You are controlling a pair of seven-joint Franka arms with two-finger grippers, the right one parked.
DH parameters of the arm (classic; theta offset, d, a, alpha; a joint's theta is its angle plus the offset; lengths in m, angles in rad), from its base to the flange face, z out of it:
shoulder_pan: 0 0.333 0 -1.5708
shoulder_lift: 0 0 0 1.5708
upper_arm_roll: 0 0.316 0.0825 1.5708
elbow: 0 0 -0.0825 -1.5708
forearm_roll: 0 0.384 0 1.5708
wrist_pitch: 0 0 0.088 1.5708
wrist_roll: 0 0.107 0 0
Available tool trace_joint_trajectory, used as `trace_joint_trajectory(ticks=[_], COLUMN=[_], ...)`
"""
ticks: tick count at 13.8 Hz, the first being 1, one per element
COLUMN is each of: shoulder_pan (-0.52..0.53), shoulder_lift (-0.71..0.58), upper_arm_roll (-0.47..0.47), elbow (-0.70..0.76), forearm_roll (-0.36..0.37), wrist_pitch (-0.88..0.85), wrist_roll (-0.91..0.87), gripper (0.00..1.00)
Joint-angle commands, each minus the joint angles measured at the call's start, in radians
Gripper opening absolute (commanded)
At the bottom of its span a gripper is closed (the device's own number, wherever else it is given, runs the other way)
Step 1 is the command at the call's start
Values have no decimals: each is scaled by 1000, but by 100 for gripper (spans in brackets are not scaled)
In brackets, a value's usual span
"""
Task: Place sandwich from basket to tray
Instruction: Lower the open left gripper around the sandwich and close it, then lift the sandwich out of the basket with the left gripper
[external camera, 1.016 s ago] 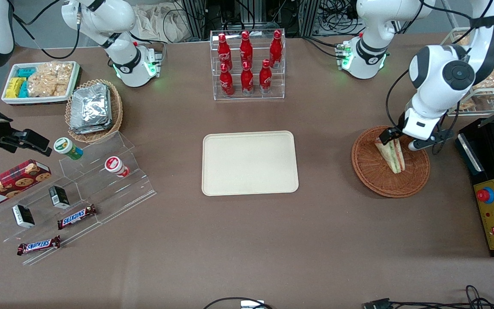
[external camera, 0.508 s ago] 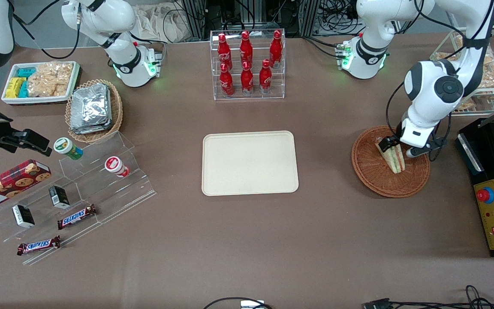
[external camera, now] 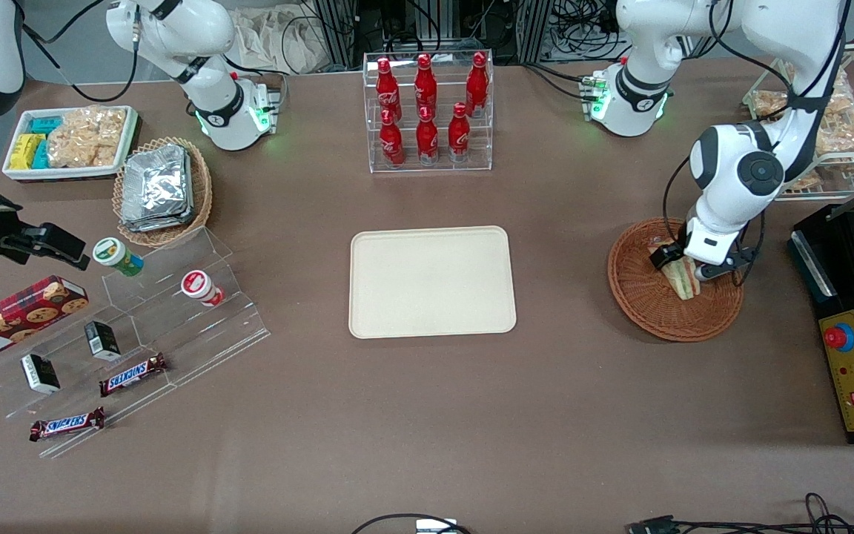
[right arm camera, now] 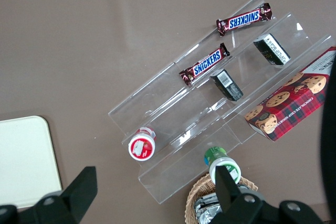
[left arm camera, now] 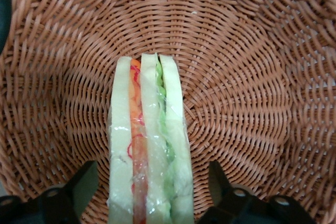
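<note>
Wicker ribs of the basket (left arm camera: 236,66) filled the wrist view, with the sandwich (left arm camera: 148,140) standing on edge in the basket's middle, its bread and filling layers facing the camera. The gripper (external camera: 683,261) was low inside the basket (external camera: 642,300), toward the working arm's end of the table. Its jaws stood open, one dark finger (left arm camera: 81,184) on each flank of the wedge, with a gap showing on both sides, so nothing was clamped yet.

The step in hand looked like the grasp itself. To do it well, the fingers should probably close squarely on the two flat bread faces, not on the thin layered edge, so the wedge would not twist or squirt out. The clear wrap seemed slippery and the bread soft, so a gentle, even squeeze seemed wiser than a hard one, which could crush the filling. The wedge sat slightly closer to one finger than the other; centring first would likely keep it from tipping as the jaws met it.

After that, a straight lift clear of the woven rim would be needed before carrying it sideways to the tray (external camera: 432,282), which lay well apart at the table's middle.
</note>
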Motion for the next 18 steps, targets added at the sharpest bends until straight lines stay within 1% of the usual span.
trace_joint_trajectory(ticks=[1,2,6,7,8,9,10,14,16,18], shoulder_pan=[0,0,0,0,0,0,0,-7,-11,-14], shoulder_lift=[-7,-7,-14,-25,-51,-89,-129,-298,-333,-330], upper_arm_roll=[7,7,7,7,7,7,7,0,-3,-4], elbow=[-13,-13,-11,-8,-5,-2,2,68,180,351], forearm_roll=[17,17,17,17,17,17,15,17,15,12], wrist_pitch=[23,23,13,-4,-35,-68,-119,-363,-569,-786], wrist_roll=[6,6,11,12,18,56,75,97,115,139], gripper=[41,34,32,28,19,6,0,0,0,0])
